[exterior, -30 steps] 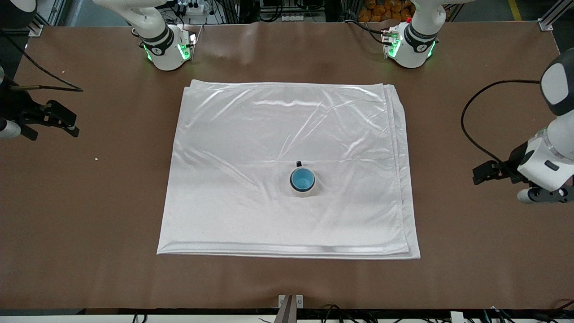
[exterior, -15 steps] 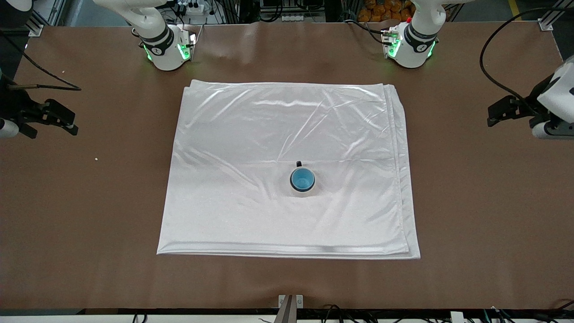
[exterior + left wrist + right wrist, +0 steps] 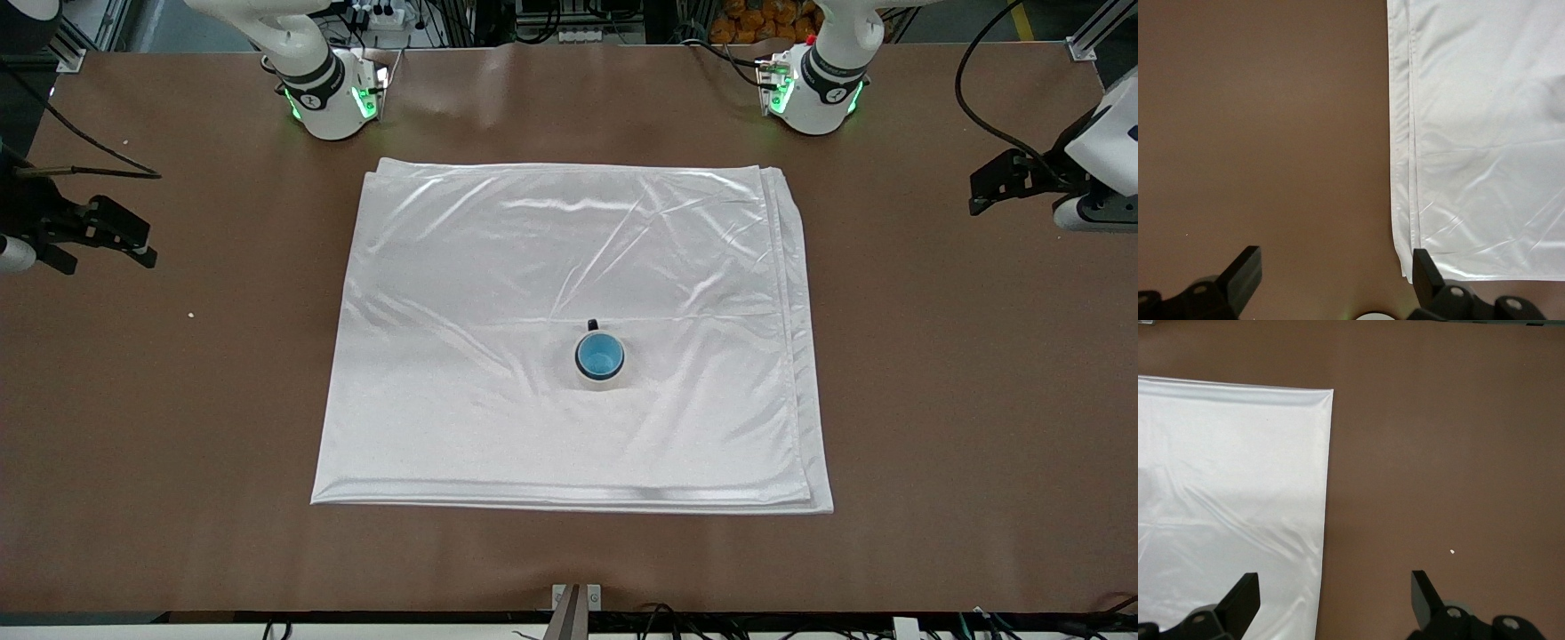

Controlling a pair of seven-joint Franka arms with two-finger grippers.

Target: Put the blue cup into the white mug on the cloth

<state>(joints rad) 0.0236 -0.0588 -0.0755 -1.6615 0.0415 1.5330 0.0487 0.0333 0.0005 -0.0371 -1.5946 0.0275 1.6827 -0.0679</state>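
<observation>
The blue cup (image 3: 599, 355) sits upright inside the white mug (image 3: 601, 381), whose dark handle (image 3: 593, 325) points toward the robots' bases. The mug stands on the cloth (image 3: 533, 267), somewhat toward the front camera from its middle. My left gripper (image 3: 1000, 182) is open and empty over bare table off the cloth's edge at the left arm's end. Its wrist view shows its open gripper (image 3: 1335, 263) and the cloth's layered edge (image 3: 1485, 133). My right gripper (image 3: 116, 233) is open and empty over bare table at the right arm's end. Its wrist view shows the open gripper (image 3: 1335, 587) and a cloth corner (image 3: 1225, 487).
The two arm bases (image 3: 333, 98) (image 3: 813, 89) stand on the brown table just past the cloth's edge. A small white speck (image 3: 190, 314) lies on the table near the right gripper and also shows in the right wrist view (image 3: 1451, 552). A metal bracket (image 3: 576, 596) sits at the table's front edge.
My left gripper has pulled away from the front camera's side toward the bases' end of the table, staying off the cloth. The right arm, cup and mug have not moved.
</observation>
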